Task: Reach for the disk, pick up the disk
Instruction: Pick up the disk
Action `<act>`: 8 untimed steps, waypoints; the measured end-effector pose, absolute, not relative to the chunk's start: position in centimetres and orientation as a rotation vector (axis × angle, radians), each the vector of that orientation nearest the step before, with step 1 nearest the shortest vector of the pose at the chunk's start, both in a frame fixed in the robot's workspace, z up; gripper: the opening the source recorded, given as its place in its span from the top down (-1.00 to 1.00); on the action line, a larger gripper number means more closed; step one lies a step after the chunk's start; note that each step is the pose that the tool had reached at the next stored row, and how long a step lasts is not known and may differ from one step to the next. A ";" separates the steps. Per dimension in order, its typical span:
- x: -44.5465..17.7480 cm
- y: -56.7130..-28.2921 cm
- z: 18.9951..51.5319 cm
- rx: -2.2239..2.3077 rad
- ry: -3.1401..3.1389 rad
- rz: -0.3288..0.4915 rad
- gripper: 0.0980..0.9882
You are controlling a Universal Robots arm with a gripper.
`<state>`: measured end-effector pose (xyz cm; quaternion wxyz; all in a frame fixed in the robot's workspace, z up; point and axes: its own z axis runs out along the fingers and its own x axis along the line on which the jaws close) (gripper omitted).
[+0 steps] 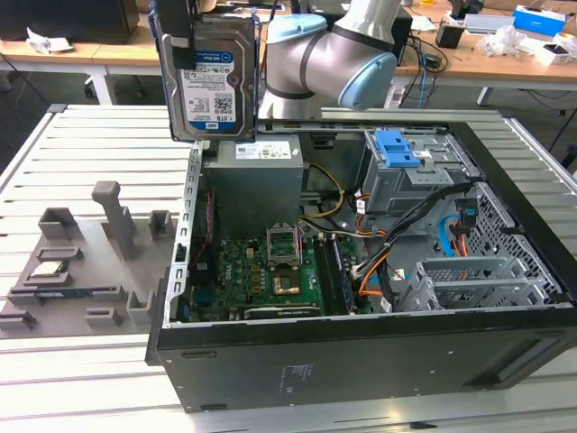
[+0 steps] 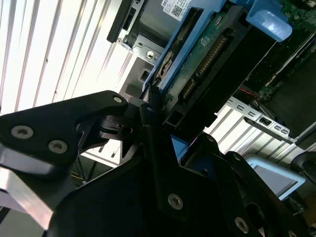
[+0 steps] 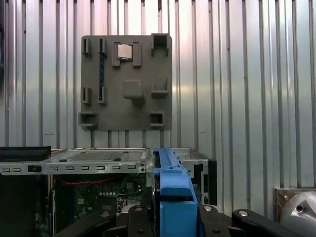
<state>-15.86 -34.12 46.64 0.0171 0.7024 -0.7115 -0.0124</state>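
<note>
One grey moulded plastic fixture plate (image 1: 81, 262) lies at the left of the exterior view, on the pale slatted metal tabletop (image 1: 108, 135). To its right, at the upper left-centre of that frame, we see one flat rectangular silver-metal disk (image 1: 209, 81) with a white-and-blue label and a blue plastic bracket. It hangs upright in the air above the rear corner of the one open black computer case (image 1: 361, 361), touching nothing below it. The one black hand (image 1: 183, 41) is clamped on it from above. In the second wrist view its fingers (image 2: 157, 148) press on the bracketed edge, with the green circuit side of the disk facing the camera.

We judge the disk stiff and fairly dense for its size. Its bare metal faces look smooth and apt to slip, and its circuit side and connector look vulnerable to knocks. The bracketed long edges seem the safest place to grip, as they are gripped here.

Further right inside the case we count one grey power supply box (image 1: 257, 176) and one green motherboard (image 1: 261, 271). Above them is the one silver-and-blue robot arm (image 1: 329, 59), and at the right stands one metal drive cage (image 1: 415, 180) with one blue latch (image 1: 397, 149).
</note>
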 end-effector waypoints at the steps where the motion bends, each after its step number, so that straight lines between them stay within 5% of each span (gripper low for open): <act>1: -15.7 -34.1 46.6 2.183 -2.211 -0.039 0.39; 8: -14.5 -34.1 46.1 2.183 -2.211 -0.039 0.39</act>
